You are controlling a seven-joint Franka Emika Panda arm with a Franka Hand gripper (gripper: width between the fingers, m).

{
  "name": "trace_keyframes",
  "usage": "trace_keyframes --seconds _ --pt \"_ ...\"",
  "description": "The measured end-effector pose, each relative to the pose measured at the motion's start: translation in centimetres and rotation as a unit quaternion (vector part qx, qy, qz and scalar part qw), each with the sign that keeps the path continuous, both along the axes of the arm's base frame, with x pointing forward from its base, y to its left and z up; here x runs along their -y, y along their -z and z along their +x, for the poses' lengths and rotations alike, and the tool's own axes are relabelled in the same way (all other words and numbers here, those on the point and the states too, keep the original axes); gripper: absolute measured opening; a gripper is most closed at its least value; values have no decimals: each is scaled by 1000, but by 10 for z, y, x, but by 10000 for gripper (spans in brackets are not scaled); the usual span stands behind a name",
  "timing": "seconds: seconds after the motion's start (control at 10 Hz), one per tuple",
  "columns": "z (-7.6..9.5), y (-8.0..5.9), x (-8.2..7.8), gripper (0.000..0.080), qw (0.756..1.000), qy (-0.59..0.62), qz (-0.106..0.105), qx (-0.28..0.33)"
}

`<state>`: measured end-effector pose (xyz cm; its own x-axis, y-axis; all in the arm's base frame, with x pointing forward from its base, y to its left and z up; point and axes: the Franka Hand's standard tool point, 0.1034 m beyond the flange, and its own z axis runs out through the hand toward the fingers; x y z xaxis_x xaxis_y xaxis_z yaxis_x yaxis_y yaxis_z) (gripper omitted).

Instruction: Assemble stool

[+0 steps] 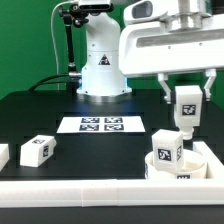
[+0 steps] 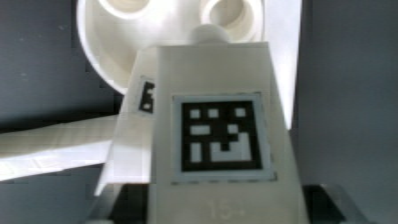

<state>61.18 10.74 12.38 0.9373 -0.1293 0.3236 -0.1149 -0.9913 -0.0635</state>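
Note:
My gripper [image 1: 186, 108] is shut on a white stool leg [image 1: 186, 106] with a marker tag and holds it upright above the round white seat disc [image 1: 181, 167] at the exterior view's right front. A second leg [image 1: 166, 147] stands in the seat, just below and to the left of the held one. In the wrist view the held leg [image 2: 208, 125] fills the middle, with the seat [image 2: 178, 30] and its holes beyond its tip. Another leg [image 1: 36, 150] lies on the table at the left; a further white piece [image 1: 3, 155] shows at the left edge.
The marker board [image 1: 101, 124] lies flat at the table's middle, before the robot base [image 1: 101, 65]. A long white border rail [image 1: 80, 192] runs along the front edge. A white rail [image 2: 45, 155] crosses the wrist view beside the held leg.

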Motion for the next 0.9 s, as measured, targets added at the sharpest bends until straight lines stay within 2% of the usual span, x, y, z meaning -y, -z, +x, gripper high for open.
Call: trace_keyframes --seconds 0.1,0.4,0.5,0.9 --pt "-3 7 -7 340 1000 -6 -2 -3" --pt "-2 7 -6 340 1000 -4 0 5" --pt "2 6 -8 340 1000 -8 0 30" --pt "4 15 -3 340 999 -23 -10 26"
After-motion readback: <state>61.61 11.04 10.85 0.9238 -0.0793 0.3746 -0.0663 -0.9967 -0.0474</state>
